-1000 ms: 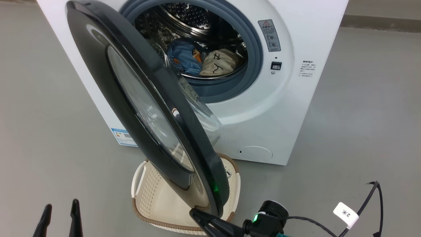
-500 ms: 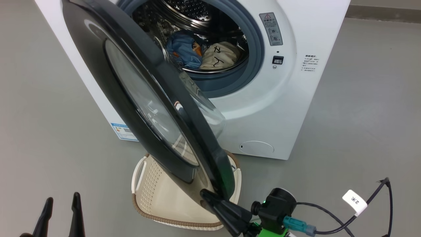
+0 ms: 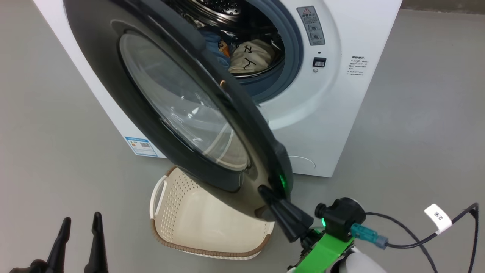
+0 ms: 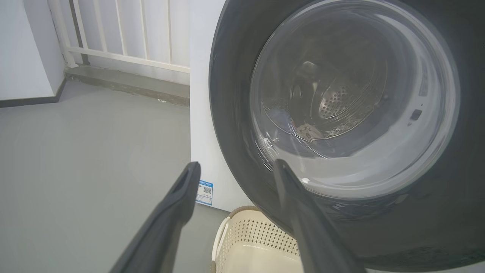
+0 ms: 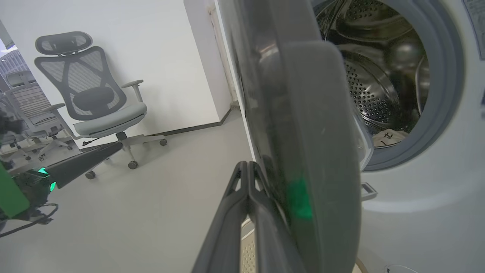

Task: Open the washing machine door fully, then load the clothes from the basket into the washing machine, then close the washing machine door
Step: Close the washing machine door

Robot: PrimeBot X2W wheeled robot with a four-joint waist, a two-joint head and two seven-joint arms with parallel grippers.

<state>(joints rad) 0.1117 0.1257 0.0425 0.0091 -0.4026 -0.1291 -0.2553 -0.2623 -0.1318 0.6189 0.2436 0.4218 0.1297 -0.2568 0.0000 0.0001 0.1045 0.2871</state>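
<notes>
The washing machine door (image 3: 182, 102) stands partly swung in front of the white washing machine (image 3: 341, 125), its glass bowl facing the drum. Inside the drum lie a cream garment with black marks (image 3: 252, 57) and a light blue one with orange print (image 3: 218, 41). My right gripper (image 3: 265, 191) is shut, fingertips pressed on the door's outer black rim near its lower edge, as the right wrist view shows at the gripper (image 5: 248, 167). My left gripper (image 3: 81, 223) hangs open at the lower left, holding nothing. The basket (image 3: 170, 242) sits on the floor under the door, with no garment visible inside.
A cable with a white tag (image 3: 437, 218) trails from my right wrist. An office chair (image 5: 98, 102) stands by the wall to the left. A white railing (image 4: 125, 34) runs behind the washer. Grey floor lies open on both sides.
The door has swung further toward the washer's opening, with my shut right gripper following its lower edge up and to the right. The left gripper has moved only a little.
</notes>
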